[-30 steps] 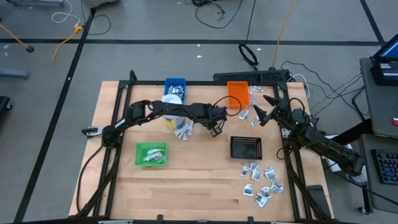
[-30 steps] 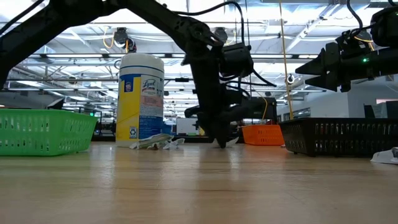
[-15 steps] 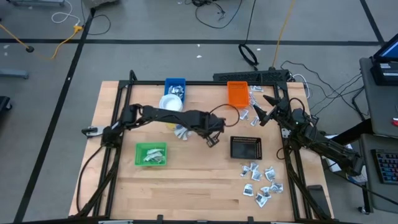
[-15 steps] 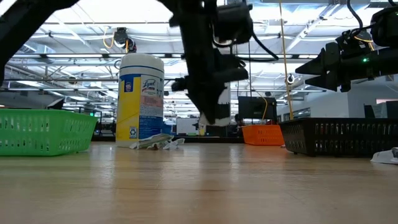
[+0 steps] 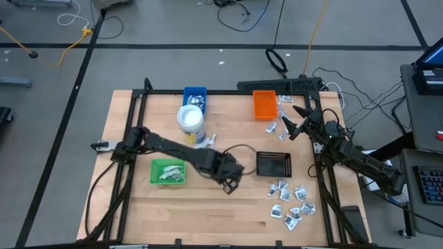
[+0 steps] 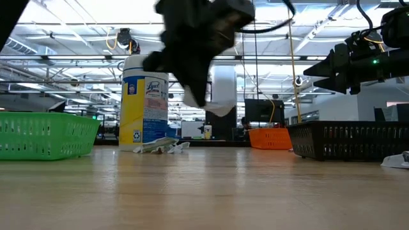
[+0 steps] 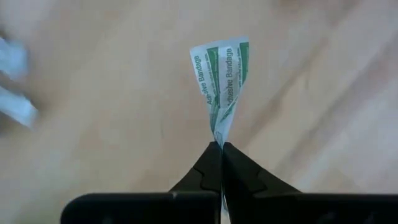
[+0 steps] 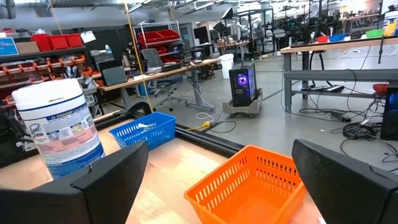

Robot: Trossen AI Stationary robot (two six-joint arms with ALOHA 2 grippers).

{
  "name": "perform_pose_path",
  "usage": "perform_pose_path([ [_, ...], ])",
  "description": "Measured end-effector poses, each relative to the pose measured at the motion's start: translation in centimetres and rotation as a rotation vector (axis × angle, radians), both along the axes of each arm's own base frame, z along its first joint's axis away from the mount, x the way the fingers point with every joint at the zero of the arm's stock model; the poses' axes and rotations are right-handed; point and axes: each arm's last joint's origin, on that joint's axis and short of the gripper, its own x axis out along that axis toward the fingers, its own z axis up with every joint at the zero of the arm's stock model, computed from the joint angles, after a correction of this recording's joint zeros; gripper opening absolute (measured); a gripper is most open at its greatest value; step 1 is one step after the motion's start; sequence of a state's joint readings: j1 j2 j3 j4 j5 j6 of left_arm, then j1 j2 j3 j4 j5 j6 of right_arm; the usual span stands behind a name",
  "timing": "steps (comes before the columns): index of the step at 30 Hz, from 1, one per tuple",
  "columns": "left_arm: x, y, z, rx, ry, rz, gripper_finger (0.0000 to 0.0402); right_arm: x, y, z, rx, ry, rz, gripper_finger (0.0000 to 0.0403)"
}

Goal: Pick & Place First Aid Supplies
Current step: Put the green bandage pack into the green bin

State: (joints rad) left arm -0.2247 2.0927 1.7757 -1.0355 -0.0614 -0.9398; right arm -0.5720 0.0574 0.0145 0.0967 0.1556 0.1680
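The left gripper (image 7: 221, 148) pinches a bandage packet (image 7: 222, 84), carrying it above the table — it needs a tray next. The right gripper (image 5: 294, 124) waits, fingers wide, near the orange tray (image 5: 264, 104).

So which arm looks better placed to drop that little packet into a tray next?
The left. Its gripper is already pinched shut on the bandage packet, above the table between the green tray and black tray. The right gripper hangs open and empty by the orange tray.
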Motion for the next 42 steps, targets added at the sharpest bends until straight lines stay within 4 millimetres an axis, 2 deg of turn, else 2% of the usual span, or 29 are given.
perform_pose_path([
  [4, -2.4, -0.8, -0.4, -0.075, -0.057, 0.066, 0.0002, 0.0, 0.0, 0.0, 0.0, -0.001, 0.0, 0.0393],
  [7, -5.0, -1.0, -1.0, -0.087, -0.046, 0.126, 0.0001, 0.0, 0.0, 0.0, -0.001, 0.0, 0.0, 0.0393],
  [15, -12.4, 0.1, -0.2, -0.095, -0.051, 0.278, 0.0001, 0.0, 0.0, 0.0, 0.0, 0.0, 0.0, 0.0393],
  [24, -18.4, 0.8, -0.7, -0.134, 0.007, 0.273, 0.0, 0.0, 0.0, 0.0, 0.001, 0.001, 0.0, 0.0393],
  [31, -20.9, 1.4, -1.3, -0.126, 0.113, 0.13, 0.0, 0.0, 0.0, 0.0, 0.0, 0.0, 0.0, 0.0393],
  [38, -21.4, 1.4, -2.1, -0.111, 0.147, -0.152, 0.0, 0.0, 0.0, 0.0, 0.001, 0.001, 0.0, 0.0393],
  [42, -21.4, 1.4, -2.1, -0.104, 0.14, -0.249, 0.0004, 0.0, 0.0, 0.0, 0.0, 0.001, 0.0, 0.0393],
])
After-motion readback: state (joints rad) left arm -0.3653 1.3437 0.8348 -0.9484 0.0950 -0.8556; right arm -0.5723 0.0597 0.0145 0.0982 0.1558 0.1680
